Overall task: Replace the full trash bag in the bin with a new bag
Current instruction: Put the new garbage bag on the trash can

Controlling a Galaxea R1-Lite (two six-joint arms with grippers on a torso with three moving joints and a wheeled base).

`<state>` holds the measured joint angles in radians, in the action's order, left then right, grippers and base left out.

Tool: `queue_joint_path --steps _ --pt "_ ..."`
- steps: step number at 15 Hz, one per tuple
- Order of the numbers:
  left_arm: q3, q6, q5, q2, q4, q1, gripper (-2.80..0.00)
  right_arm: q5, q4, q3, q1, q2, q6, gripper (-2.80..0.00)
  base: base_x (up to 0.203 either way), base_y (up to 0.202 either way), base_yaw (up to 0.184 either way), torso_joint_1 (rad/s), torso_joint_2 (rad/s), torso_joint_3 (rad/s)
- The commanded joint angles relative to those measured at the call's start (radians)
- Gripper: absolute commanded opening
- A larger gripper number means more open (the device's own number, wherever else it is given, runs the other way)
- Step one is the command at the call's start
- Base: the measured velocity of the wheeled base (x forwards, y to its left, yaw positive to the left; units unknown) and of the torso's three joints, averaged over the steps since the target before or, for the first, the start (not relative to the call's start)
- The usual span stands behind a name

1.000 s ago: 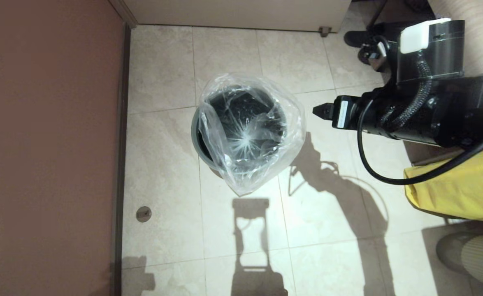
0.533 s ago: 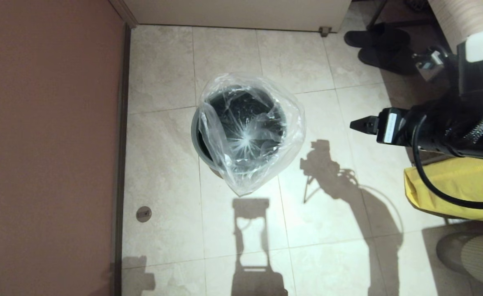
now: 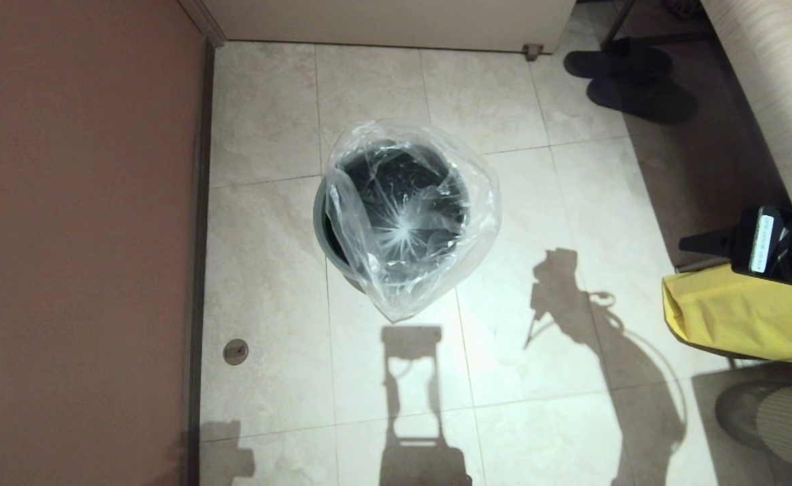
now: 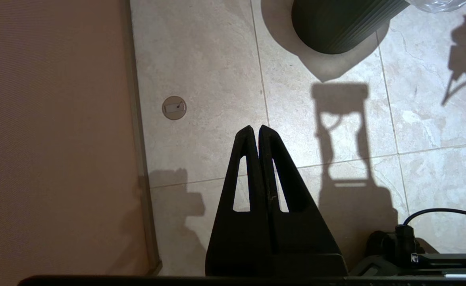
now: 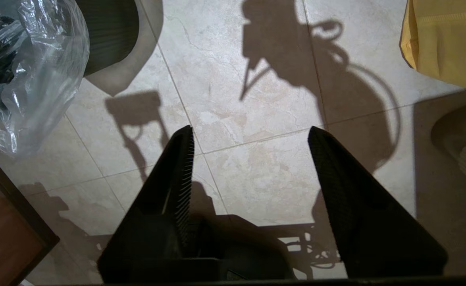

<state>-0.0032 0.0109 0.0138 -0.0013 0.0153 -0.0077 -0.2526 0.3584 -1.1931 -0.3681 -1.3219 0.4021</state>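
Observation:
The bin (image 3: 318, 219) stands on the tiled floor at centre, with its ribbed dark base (image 4: 336, 24) showing in the left wrist view. The new bag (image 3: 413, 216) is set loosely inside the bin, star seal facing up, and hangs past the near rim (image 5: 38, 79). My right gripper (image 3: 696, 243) is far right of the bin, above the floor by the yellow sack, and stands open (image 5: 250, 131) with nothing between its fingers. My left gripper (image 4: 255, 129) is shut and empty over the floor near the brown wall; it is out of the head view.
A yellow sack (image 3: 740, 317) lies at the right edge (image 5: 443, 39). Dark slippers (image 3: 632, 81) sit at the back right. A brown wall (image 3: 79, 236) runs along the left, with a round floor cap (image 3: 235, 351) beside it. A ribbed round object (image 3: 787, 418) is at the bottom right.
My right arm has pulled back from beside the bin to the far right and a little higher, next to the yellow sack. The bag and bin have not moved.

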Motion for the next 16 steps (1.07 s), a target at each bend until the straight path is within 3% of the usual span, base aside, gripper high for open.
queue_joint_path --steps 1,5,9,12,16 --pt "0.0 0.0 0.0 0.001 0.0 0.0 -2.8 0.0 0.003 0.019 0.012 0.046 0.001 -2.8 0.0 0.0 0.0 0.0 0.0 0.0" --pt "-0.001 -0.014 -0.012 0.001 0.0 0.0 -2.8 0.002 0.015 0.14 0.014 0.156 0.002 -2.8 0.0 0.0 0.0 0.0 0.0 0.0" --pt "-0.003 -0.008 -0.014 0.001 0.006 0.0 -2.8 0.023 0.123 0.243 0.019 0.289 0.01 -2.8 0.0 0.0 0.0 0.0 0.0 0.0" --pt "-0.01 0.001 -0.011 0.001 0.002 0.0 -2.8 0.029 0.13 0.29 0.033 0.344 0.05 -2.8 0.0 0.0 0.0 0.0 0.0 0.0" --pt "-0.169 0.003 0.049 0.146 0.006 0.0 -2.8 0.034 0.134 0.337 0.044 0.394 0.052 -2.8 0.0 0.0 0.0 0.0 0.0 0.0"
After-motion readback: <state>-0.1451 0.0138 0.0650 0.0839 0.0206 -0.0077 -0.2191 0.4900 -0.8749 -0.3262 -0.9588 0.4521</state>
